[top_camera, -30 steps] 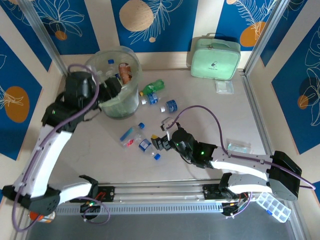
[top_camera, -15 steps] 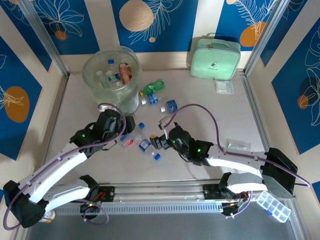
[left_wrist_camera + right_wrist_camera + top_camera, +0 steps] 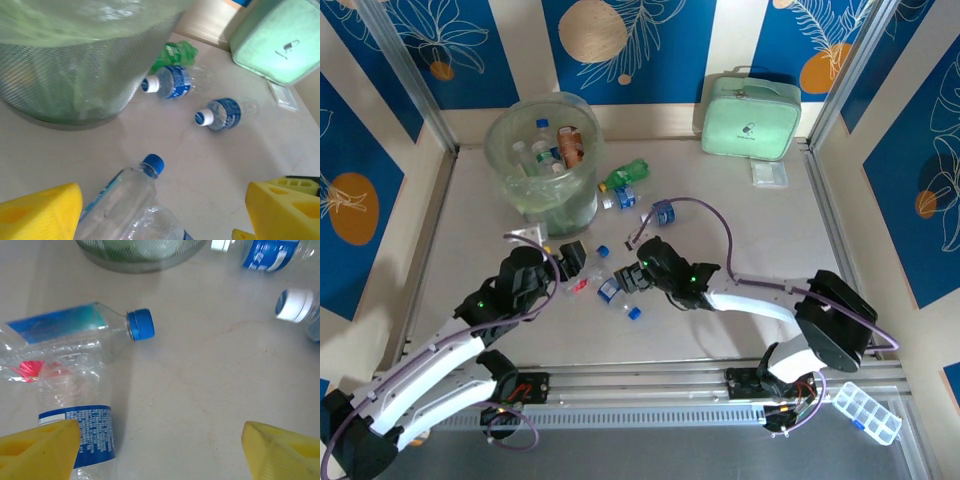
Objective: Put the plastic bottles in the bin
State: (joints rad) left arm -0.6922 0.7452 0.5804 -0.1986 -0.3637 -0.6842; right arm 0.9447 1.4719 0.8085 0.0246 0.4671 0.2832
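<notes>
Left gripper (image 3: 572,262) is back down from the bin (image 3: 550,208) at upper left, jaws wide and empty over the blue-capped bottle (image 3: 120,197) at centre frame, with the right gripper (image 3: 628,280) open beside it, so the next pick looks close.

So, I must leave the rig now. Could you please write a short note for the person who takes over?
Left gripper: open, empty, above the blue-capped clear bottle near the bin.
Right gripper: open, empty, next to the crushed blue-label bottle.
Done: several bottles lie in the bin.
Left: at least five on the table, among them the green bottle and two white-capped bottles right of the bin.
</notes>
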